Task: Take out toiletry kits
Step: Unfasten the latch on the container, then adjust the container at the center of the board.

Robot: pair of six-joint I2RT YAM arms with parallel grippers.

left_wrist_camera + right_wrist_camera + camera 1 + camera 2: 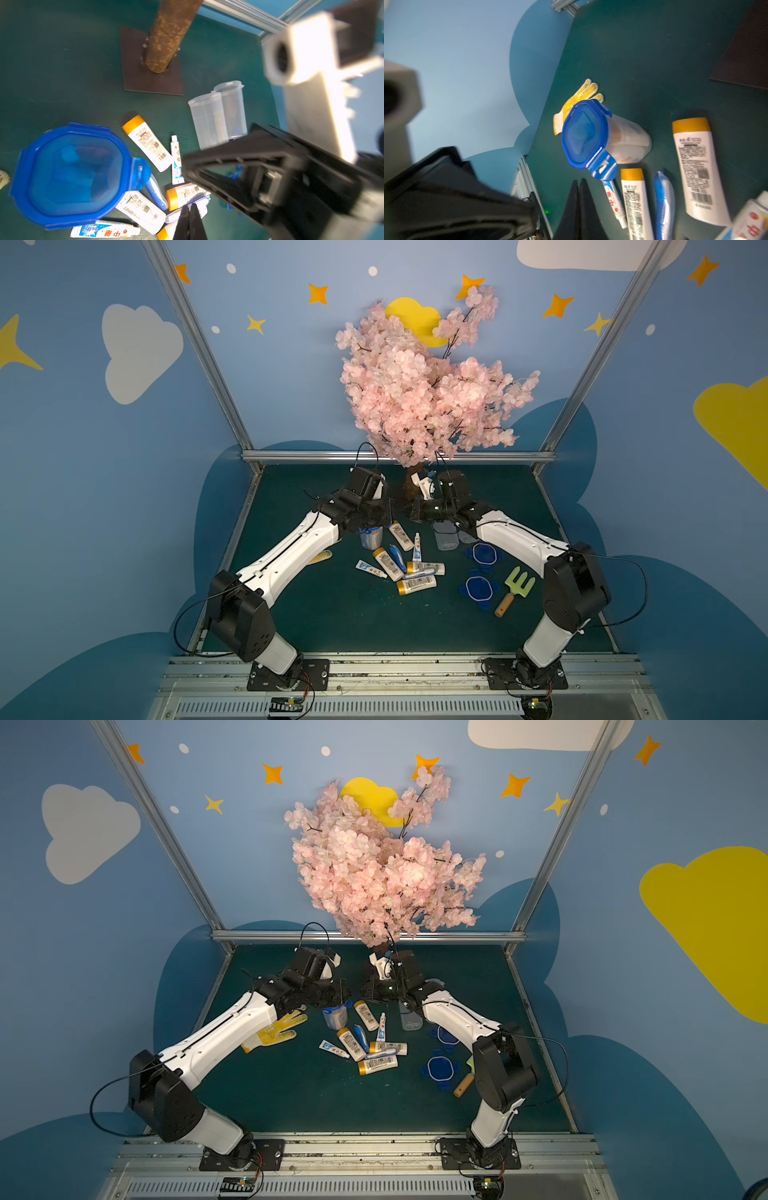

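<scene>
1. The left jaws and right jaws are both pressed together and hold nothing. The left arm (291, 556) and right arm (519, 539) meet over the back middle of the table (332, 622).
2. The lidded jar (371, 537) stands upright with its long axis vertical and the blue clip lid (70, 174) still on. It sits just beside the left jaws, and the left arm is judged nearer.
3. Pale pieces show through the jar's wall, too blurred to name. They are probably a kit not yet out.
4. The loose toiletry kits (417, 585) lie flat mid-table at mixed headings: white bottles (401, 536), toothpaste tubes (417, 546) and a blue wrapped piece (397, 558).
5. Two clear jars (209, 120) stand empty.
</scene>
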